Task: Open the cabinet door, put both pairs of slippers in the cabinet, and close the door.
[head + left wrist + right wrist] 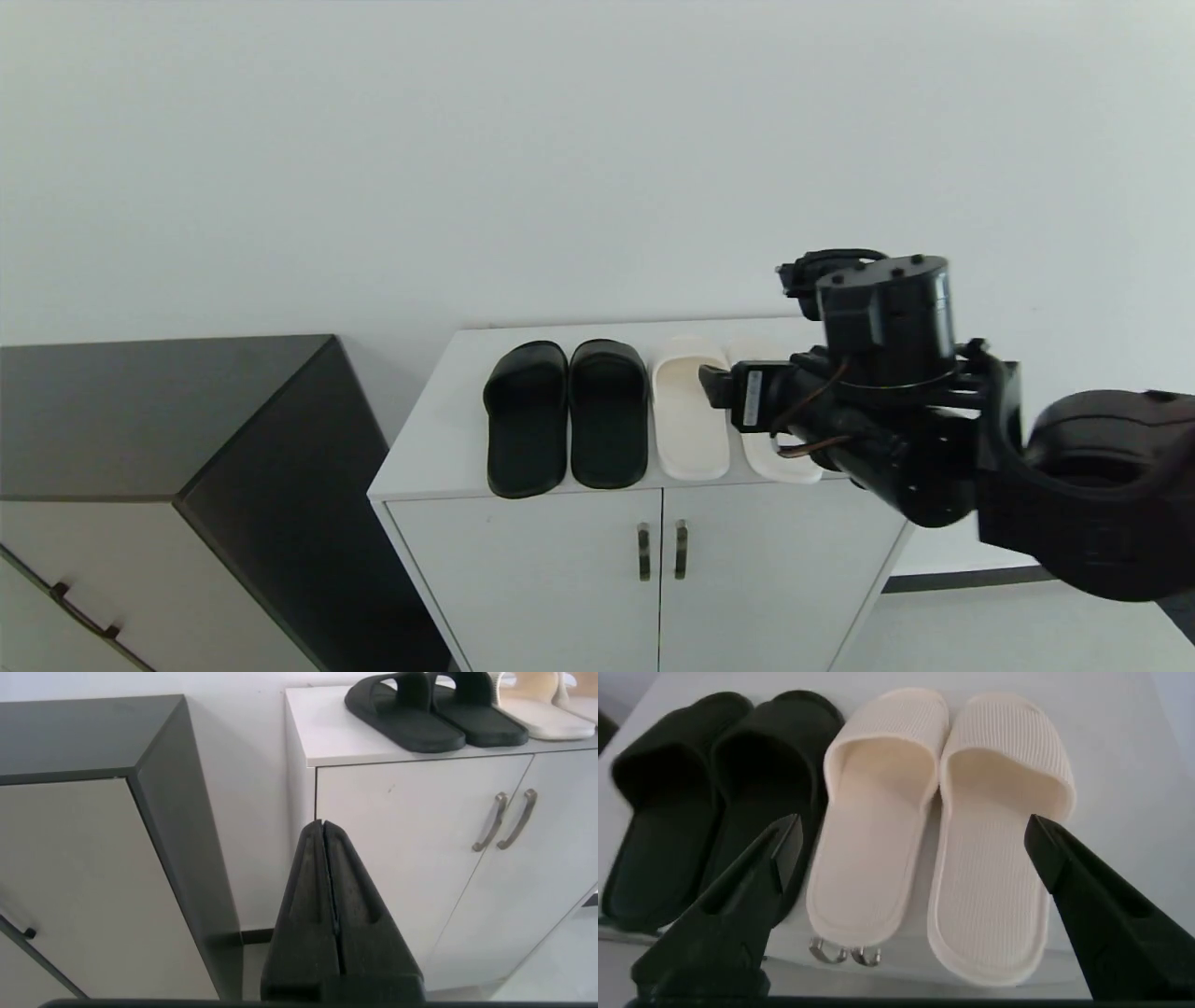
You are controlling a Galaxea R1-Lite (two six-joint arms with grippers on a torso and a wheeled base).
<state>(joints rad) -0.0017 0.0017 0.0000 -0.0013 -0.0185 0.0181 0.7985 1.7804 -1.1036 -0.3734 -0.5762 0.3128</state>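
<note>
A dark cabinet (168,411) fills the head view's 8 o'clock corner, with a pale front face and a dark top. Just beside it, at 6 o'clock, stands the white cabinet (523,579), against a plain wall (560,140). Its two doors (766,588) are shut, meeting in a seam at the middle.

Both pairs lie in one row on the white cabinet's top, toes pointing to 12 o'clock and heels at the front edge. The black slippers (565,415) lie touching each other. The cream slippers (691,411) lie just beside them at their 3 o'clock.

The right hand (913,835) is over the cream pair, spread wide and holding nothing. In its wrist view both cream slippers show between its fingers (747,896). The left hand (323,835) is pressed narrow, finger against finger, with nothing between them. It sits a little higher than the cabinet top and well apart from it, facing the white cabinet's near corner.

Two metal handles (662,550) stand upright at the door seam, one on each door.
</note>
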